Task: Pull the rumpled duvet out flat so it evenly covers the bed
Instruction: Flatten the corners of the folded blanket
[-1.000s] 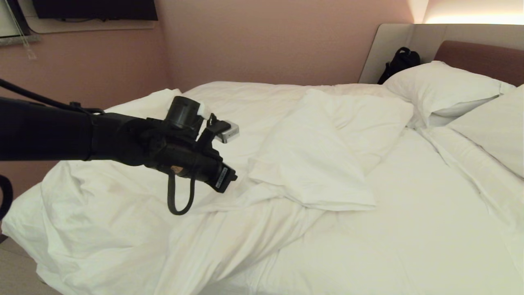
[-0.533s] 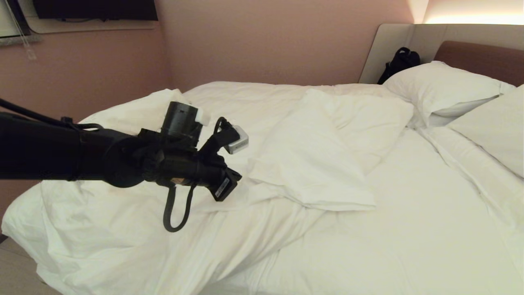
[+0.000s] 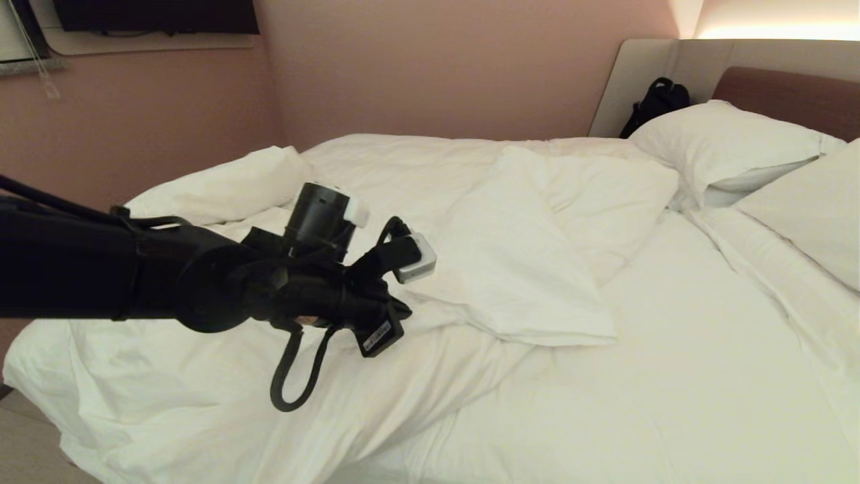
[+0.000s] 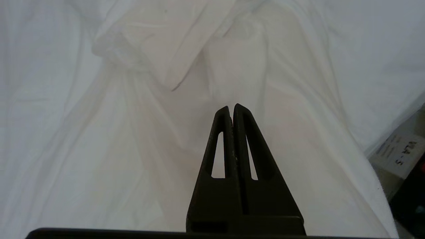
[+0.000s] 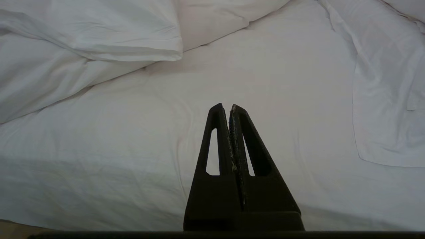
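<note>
The white duvet [image 3: 201,376] lies bunched over the foot half of the bed [image 3: 672,390], with a thick flap [image 3: 531,269] folded back toward the middle. My left arm [image 3: 201,289] reaches in from the left, low over the creased folds just short of that flap. My left gripper [image 4: 232,106] is shut and holds nothing, hanging a little above the crumpled duvet [image 4: 139,99]. My right gripper [image 5: 229,105] is out of the head view. It is shut and empty above the bare mattress sheet [image 5: 132,132], with the duvet's edge [image 5: 83,36] off to one side.
Two white pillows [image 3: 725,148] [image 3: 813,215] lean on the padded headboard [image 3: 786,94]. A black bag [image 3: 655,101] sits beside them. The pink wall [image 3: 437,67] runs along the far side. A labelled part of my base [image 4: 398,152] shows past the duvet's edge.
My left arm has swung right and lower over the duvet, closer to the folded flap, and its wrist has turned. The gripper stayed shut. The bedding has not moved.
</note>
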### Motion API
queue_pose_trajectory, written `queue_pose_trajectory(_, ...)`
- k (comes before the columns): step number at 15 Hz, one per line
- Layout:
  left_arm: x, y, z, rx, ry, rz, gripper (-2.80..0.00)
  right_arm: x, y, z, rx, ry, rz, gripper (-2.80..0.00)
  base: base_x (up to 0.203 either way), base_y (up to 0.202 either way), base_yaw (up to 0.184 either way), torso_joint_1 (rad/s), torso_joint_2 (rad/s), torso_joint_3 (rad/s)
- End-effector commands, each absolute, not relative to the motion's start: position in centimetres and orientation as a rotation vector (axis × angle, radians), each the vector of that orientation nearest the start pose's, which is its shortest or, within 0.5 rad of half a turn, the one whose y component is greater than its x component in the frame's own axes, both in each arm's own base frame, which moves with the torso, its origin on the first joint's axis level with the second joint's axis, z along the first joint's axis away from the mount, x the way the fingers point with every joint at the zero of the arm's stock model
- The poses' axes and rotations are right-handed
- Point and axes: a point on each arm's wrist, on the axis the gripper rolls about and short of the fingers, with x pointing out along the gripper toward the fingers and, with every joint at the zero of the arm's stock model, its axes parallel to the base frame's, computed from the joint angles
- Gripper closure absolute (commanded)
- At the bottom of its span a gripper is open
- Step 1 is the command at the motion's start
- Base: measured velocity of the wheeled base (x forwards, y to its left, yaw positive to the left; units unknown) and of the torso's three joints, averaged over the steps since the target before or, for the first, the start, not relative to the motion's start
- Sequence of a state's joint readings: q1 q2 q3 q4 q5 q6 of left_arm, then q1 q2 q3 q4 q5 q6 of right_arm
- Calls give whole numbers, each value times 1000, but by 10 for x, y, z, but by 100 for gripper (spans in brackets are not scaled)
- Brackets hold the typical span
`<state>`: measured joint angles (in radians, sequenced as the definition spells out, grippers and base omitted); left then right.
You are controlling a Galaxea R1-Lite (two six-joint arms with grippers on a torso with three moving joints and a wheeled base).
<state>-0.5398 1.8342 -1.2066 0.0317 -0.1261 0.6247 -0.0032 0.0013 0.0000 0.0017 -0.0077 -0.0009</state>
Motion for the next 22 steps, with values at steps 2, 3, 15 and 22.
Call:
queue_pose_trajectory(2, 293, -186, 177, 769, 444, -853, 0, -23, 0, 75, -2, 3, -11, 0, 0, 0, 0, 0, 0, 0)
queue_pose_trajectory(3, 293, -188, 174, 806, 448, -835, 0, -23, 0, 75, -2, 3, -11, 0, 0, 0, 0, 0, 0, 0)
queue_pose_trajectory(15, 278, -236, 160, 1062, 374, -707, -280, -23, 0, 75, -2, 3, -11, 0, 0, 0, 0, 0, 0, 0)
queue_pose_trajectory(22, 290, -260, 128, 1166, 347, -632, -280, -23, 0, 75, -2, 3, -11, 0, 0, 0, 0, 0, 0, 0)
